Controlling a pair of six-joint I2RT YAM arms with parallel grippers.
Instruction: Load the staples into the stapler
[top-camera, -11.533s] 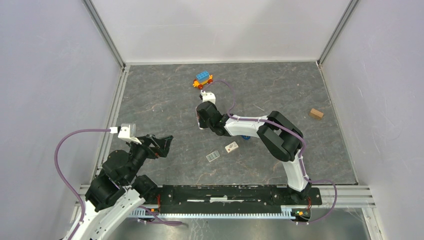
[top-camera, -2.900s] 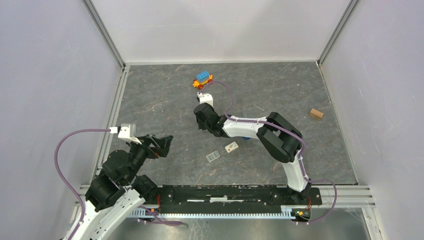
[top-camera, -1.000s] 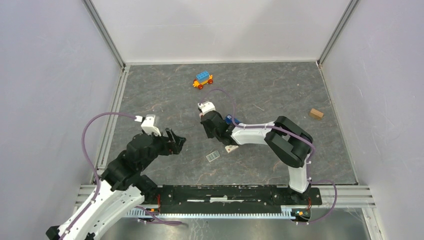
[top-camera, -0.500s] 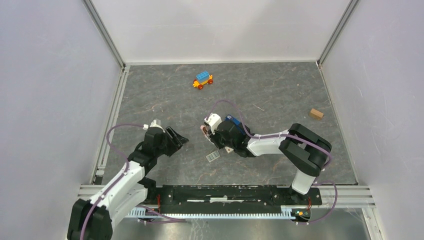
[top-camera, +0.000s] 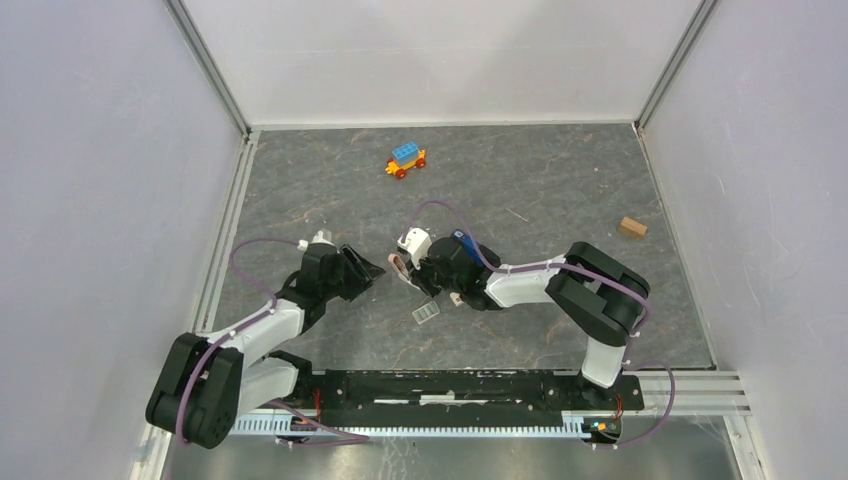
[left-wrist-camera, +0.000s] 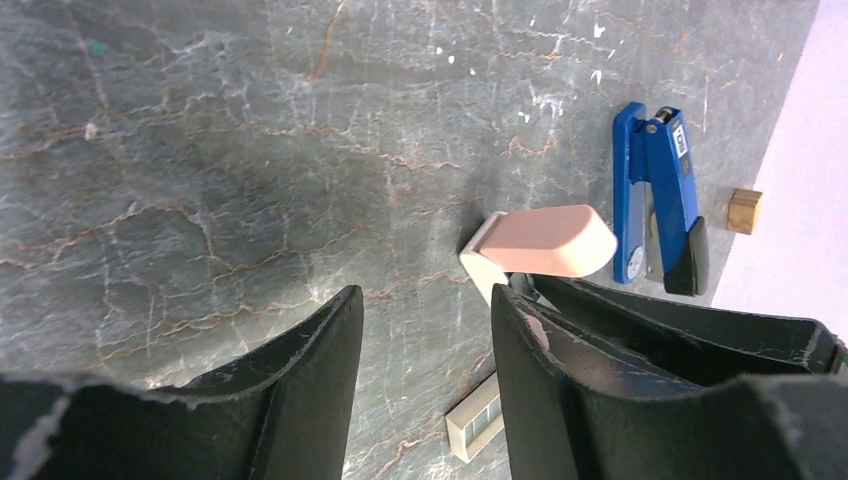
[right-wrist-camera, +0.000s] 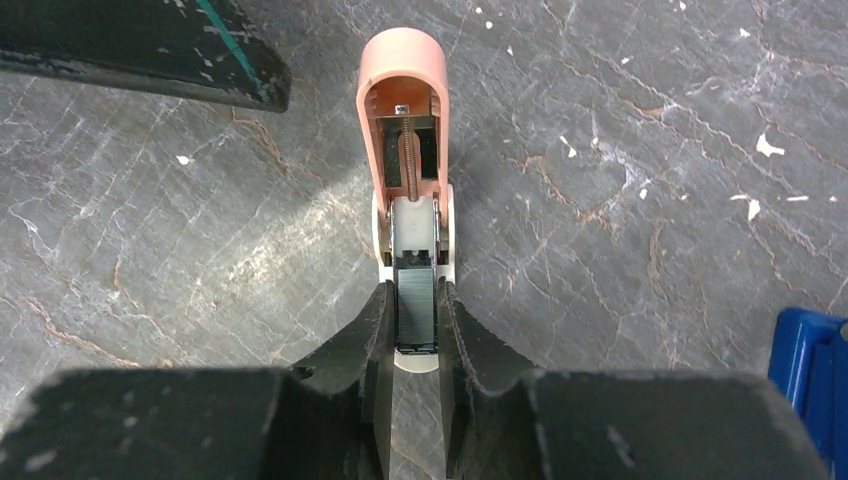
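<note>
Frame centre, right wrist view: my right pincer (right-wrist-camera: 415, 297) clamps salmon-pink plastic stapler (right-wrist-camera: 401, 52), lid open, rail (right-wrist-camera: 416, 275) exposed; dark-blue plastic stapler (right-wrist-camera: 810, 370) lies lower right. Next, likely: load rail

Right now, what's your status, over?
Left claw open, free. Right claw shut on pink stapler, its lid open. Blue stapler lies apart. Nothing in the way.
</note>
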